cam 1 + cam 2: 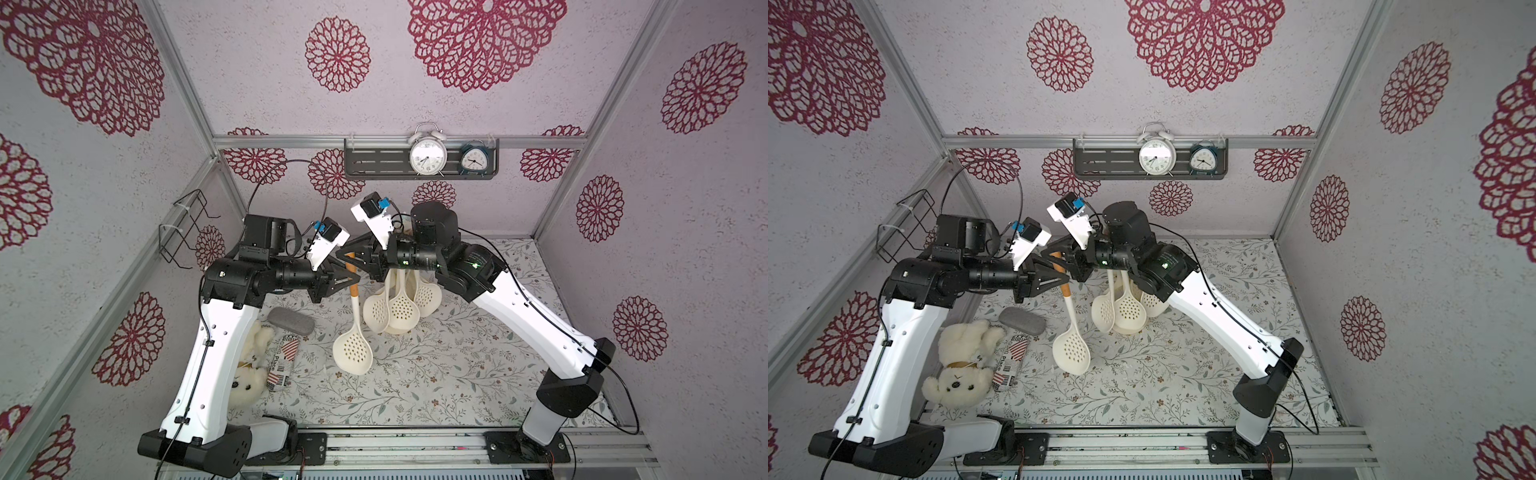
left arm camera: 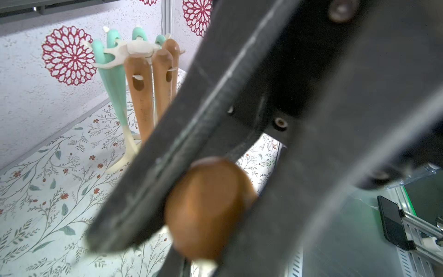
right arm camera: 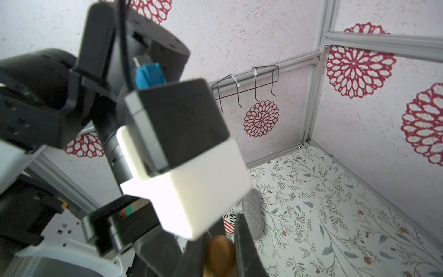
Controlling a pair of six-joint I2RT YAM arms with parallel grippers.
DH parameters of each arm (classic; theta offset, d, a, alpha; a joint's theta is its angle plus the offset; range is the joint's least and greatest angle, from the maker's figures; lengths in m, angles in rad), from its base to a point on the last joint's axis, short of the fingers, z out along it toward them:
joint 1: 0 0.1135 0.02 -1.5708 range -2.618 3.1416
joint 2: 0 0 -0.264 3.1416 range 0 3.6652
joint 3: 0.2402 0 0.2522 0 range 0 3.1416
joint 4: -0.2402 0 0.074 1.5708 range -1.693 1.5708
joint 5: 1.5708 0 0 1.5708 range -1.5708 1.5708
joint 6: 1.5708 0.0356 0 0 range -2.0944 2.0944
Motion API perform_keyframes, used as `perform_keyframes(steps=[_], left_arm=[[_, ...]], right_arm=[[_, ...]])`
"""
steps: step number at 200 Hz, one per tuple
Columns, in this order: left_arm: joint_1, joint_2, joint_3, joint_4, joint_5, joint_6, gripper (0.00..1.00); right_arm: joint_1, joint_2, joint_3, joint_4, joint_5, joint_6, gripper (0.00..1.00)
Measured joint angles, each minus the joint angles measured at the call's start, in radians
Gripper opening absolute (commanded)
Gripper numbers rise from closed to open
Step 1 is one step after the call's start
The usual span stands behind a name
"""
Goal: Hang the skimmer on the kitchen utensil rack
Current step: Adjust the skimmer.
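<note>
— Where is the skimmer (image 1: 352,347)?

— It is held head-down over the flowered table cover (image 1: 436,382). Its perforated cream head is the nearest part, and its brown handle runs up and back into the two grippers.

— Which gripper has it?

— Both do. The left gripper (image 1: 348,277) is clamped on the brown handle from the left. The right gripper (image 1: 351,257) is closed on the handle's top end from the other side, just above the left one.

— And the kitchen utensil rack (image 2: 140,49)?

— It stands just behind the grippers, apart from the held handle and partly hidden under the right arm. Other hung skimmers (image 1: 401,309) dangle from its hooks. Farther back, on the wall, a slotted shelf (image 1: 374,164) carries two alarm clocks (image 1: 428,156).
</note>
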Motion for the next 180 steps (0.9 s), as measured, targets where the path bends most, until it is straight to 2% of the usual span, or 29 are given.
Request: perform_keyframes(steps=[12,16,23,37,60,92,146,180], left_arm=[[-0.001,-0.035,-0.05,0.068,-0.022,-0.038,0.67],[-0.001,-0.051,-0.072,0.097,-0.032,-0.054,0.74],[-0.001,-0.079,-0.111,0.144,-0.049,-0.077,0.78],[-0.001,-0.139,-0.198,0.248,-0.085,-0.13,0.79],[-0.001,-0.199,-0.299,0.386,-0.132,-0.183,0.77],[-0.001,-0.164,-0.317,0.478,-0.172,-0.205,0.68],[-0.005,-0.124,-0.317,0.51,-0.136,-0.216,0.45],[-0.005,-0.124,-0.317,0.511,-0.117,-0.217,0.41]], right_arm=[[0.006,-0.004,-0.015,0.02,0.033,0.016,0.0],[0.008,-0.007,-0.025,0.03,0.05,0.027,0.0],[0.012,-0.012,-0.043,0.044,0.079,0.043,0.0],[0.019,-0.03,-0.097,0.082,0.149,0.097,0.0],[0.022,-0.062,-0.179,0.134,0.262,0.199,0.0],[0.023,-0.094,-0.233,0.194,0.363,0.315,0.0],[0.023,-0.113,-0.232,0.234,0.416,0.406,0.0],[0.023,-0.114,-0.232,0.246,0.425,0.435,0.0]])
